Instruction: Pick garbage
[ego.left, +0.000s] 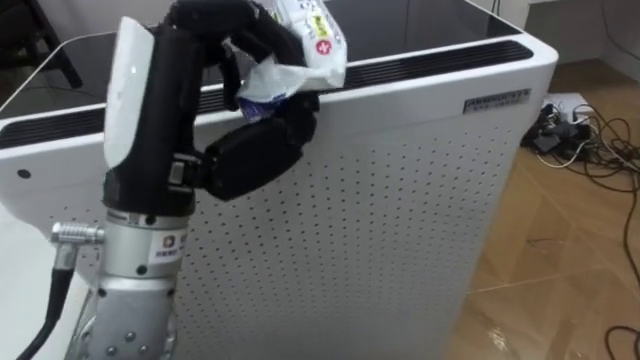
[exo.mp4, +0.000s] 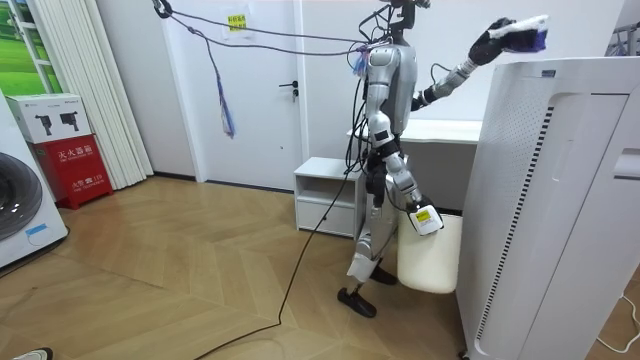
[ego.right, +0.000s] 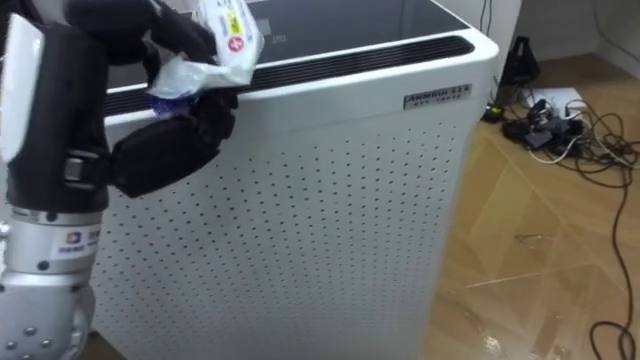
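- Plainly, the left hand (ego.left: 255, 155) has the garbage: its fingers are curled over a crumpled white wrapper (ego.left: 300, 55) with blue print, and the thumb closes in from below, so the piece is pinched from both sides.
- The wrapper sits in that grip at the near top edge of a tall white perforated appliance (ego.left: 400, 200), just by the long dark vent slot (ego.left: 430, 60) that runs along its top.
- In the room view the hand and wrapper show a little above the appliance's top. From the eye views I cannot tell whether the wrapper touches the edge.
- The arm reaches up and out because the wrapper is high, at the top of the appliance, and the robot stands close beside that appliance with its left arm stretched towards it.
- A grip from above and below suits something this soft and light. The crumpled film gives way under the fingers, so a squeeze across its bulk should hold better than a pinch at a corner.
- The right hand (exo.mp4: 418, 213) hangs low by the robot's side, holding a white bin (exo.mp4: 435, 265) by its top.
- By my judgement the pick is done and the carry to that bin is what remains.
- Loose cables (ego.left: 585, 135) lie on the wooden floor (ego.left: 560, 250) beyond the appliance, well apart from the hand.
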